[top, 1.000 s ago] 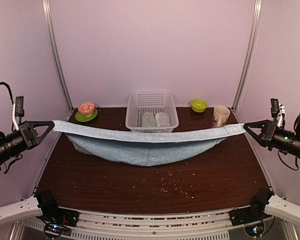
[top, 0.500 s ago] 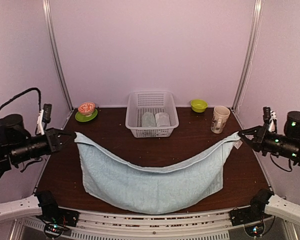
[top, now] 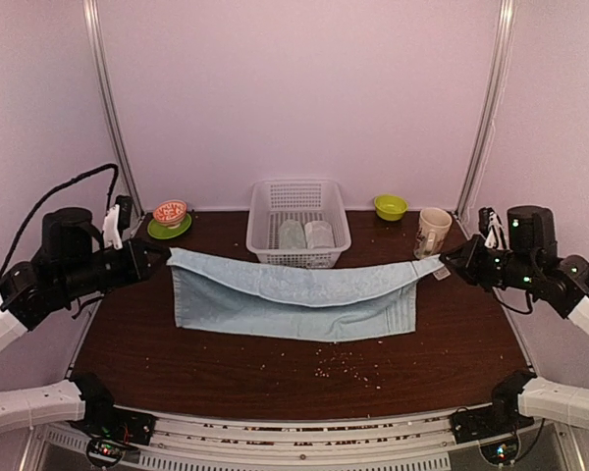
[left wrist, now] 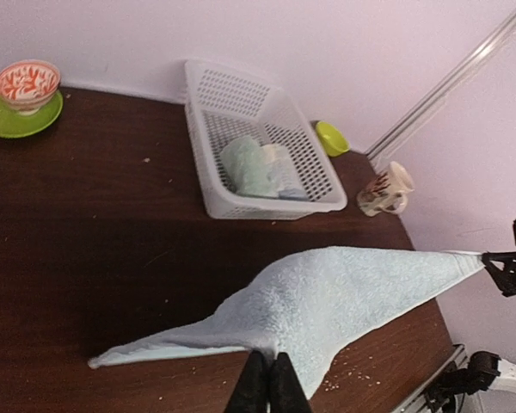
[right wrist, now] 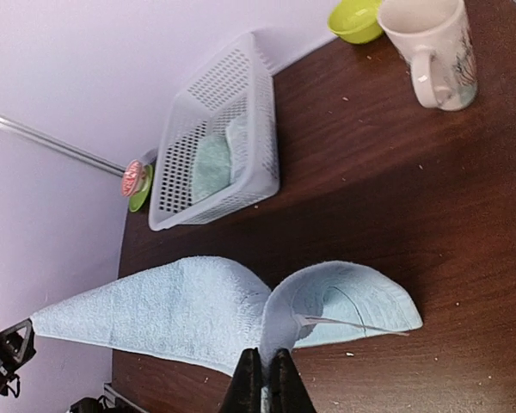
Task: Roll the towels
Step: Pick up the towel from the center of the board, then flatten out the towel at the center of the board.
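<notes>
The large light blue towel (top: 294, 294) stretches left to right across the table, folded along its length, its lower part resting on the wood. My left gripper (top: 163, 255) is shut on its left corner (left wrist: 279, 344). My right gripper (top: 444, 260) is shut on the right corner (right wrist: 279, 331), where the cloth curls over and a white label sticks out. Two rolled towels, a pale green one (top: 293, 234) and a greyish-white one (top: 319, 233), lie in the white basket (top: 296, 257) behind. No panda patch shows.
At the back left a red-patterned bowl (top: 170, 211) sits on a green saucer (top: 169, 229). A small green bowl (top: 390, 206) and a cream mug (top: 433, 229) stand at the back right. Crumbs (top: 339, 358) are scattered on the dark wood near the front.
Both grippers have moved inward and down. The towel first swung out toward the front, then came back, and now hangs from both grippers in front of the basket.
</notes>
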